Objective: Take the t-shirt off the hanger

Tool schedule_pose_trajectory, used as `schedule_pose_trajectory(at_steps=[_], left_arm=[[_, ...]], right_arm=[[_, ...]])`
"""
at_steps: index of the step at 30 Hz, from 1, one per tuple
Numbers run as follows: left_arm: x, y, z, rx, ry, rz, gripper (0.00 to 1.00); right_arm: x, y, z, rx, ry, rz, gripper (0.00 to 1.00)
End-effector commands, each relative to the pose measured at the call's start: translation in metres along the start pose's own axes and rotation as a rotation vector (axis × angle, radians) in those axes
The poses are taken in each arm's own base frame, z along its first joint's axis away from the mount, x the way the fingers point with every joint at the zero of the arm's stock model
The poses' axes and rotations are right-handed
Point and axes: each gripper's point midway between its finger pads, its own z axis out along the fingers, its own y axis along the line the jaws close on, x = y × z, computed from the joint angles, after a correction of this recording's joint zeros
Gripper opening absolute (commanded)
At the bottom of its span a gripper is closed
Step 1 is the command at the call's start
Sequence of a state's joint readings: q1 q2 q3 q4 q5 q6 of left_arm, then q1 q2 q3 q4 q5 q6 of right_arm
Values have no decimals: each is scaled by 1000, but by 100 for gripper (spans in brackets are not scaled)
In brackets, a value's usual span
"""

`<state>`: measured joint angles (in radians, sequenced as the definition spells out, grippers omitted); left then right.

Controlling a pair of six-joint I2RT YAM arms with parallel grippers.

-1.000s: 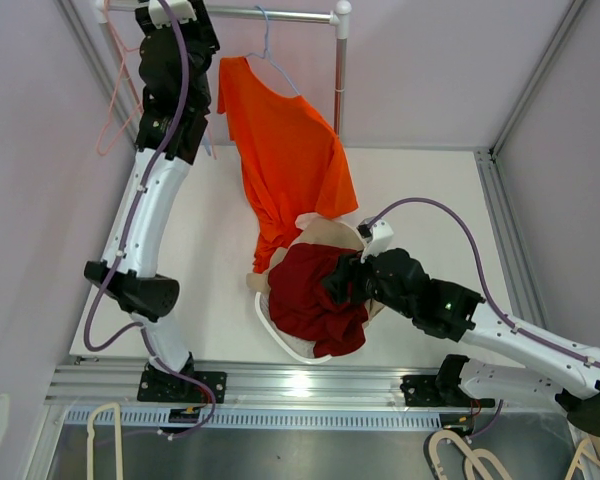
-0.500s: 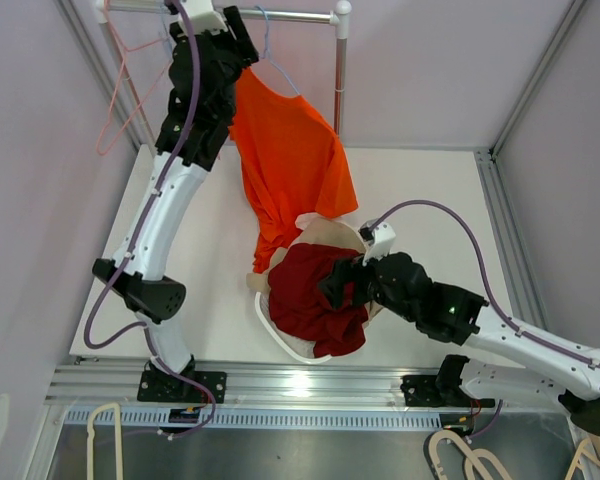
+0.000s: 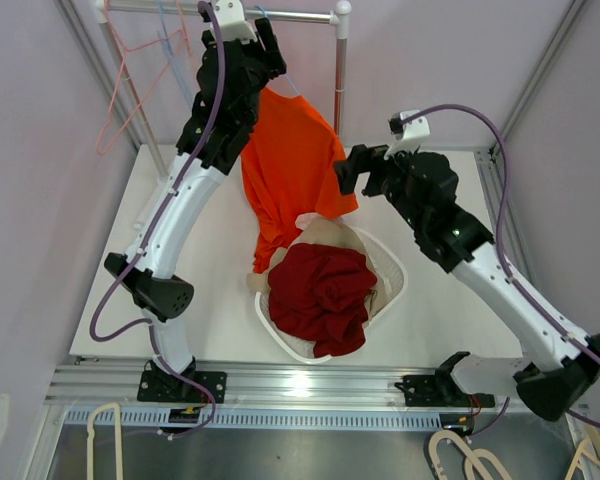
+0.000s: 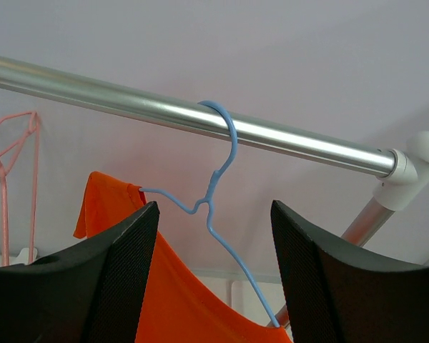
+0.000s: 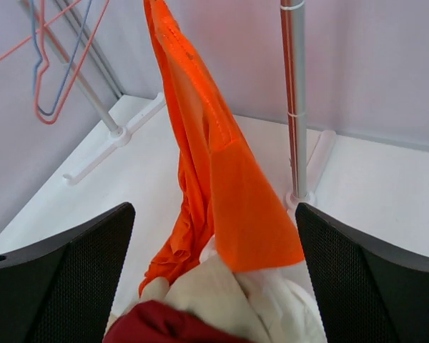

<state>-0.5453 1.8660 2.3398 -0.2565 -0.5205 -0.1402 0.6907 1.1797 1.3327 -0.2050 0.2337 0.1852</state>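
An orange t-shirt [image 3: 290,165] hangs on a light blue hanger [image 4: 218,182] hooked over the metal rail [image 4: 164,114]. The shirt's hem trails down to the basket. My left gripper [image 3: 265,60] is open, up at the rail, its fingers either side of the hanger's neck and the shirt's collar [image 4: 171,286]. My right gripper [image 3: 348,172] is open and empty beside the shirt's right sleeve [image 5: 250,207], raised above the table.
A white basket [image 3: 390,275] holds a dark red garment [image 3: 320,295] and a cream one [image 5: 214,293]. The rail's right post [image 3: 340,75] stands beside the shirt. Pink and blue empty hangers [image 3: 130,70] hang at the rail's left end.
My left gripper has moved right along the rail to the hanger. My right arm has lifted off the basket's red garment and swung up beside the shirt's sleeve.
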Motion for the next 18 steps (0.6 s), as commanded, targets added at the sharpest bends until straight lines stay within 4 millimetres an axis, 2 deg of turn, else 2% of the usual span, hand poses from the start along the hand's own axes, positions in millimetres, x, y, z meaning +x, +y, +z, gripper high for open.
schedule_pose_trajectory(at_steps=[1, 4, 6, 10, 13, 16, 18], left_arm=[[-16, -6, 0, 8, -46, -39, 69], [-14, -4, 1, -2, -43, -30, 69], [-16, -3, 1, -6, -51, -29, 69], [-18, -2, 2, -14, -61, -21, 69], [-19, -2, 4, -16, -75, -8, 69], [-16, -3, 9, -26, -79, 8, 69], [-13, -2, 11, -32, -78, 10, 69]], right_arm=[[-11, 4, 33, -125, -21, -35, 99], [-11, 14, 55, -244, -23, -44, 99], [-20, 22, 65, -314, -61, -57, 99], [-13, 38, 87, -442, -52, -73, 98], [-18, 56, 84, -550, -63, -70, 98], [-19, 75, 70, -645, -39, -12, 98], [-13, 98, 54, -710, -18, -2, 97]])
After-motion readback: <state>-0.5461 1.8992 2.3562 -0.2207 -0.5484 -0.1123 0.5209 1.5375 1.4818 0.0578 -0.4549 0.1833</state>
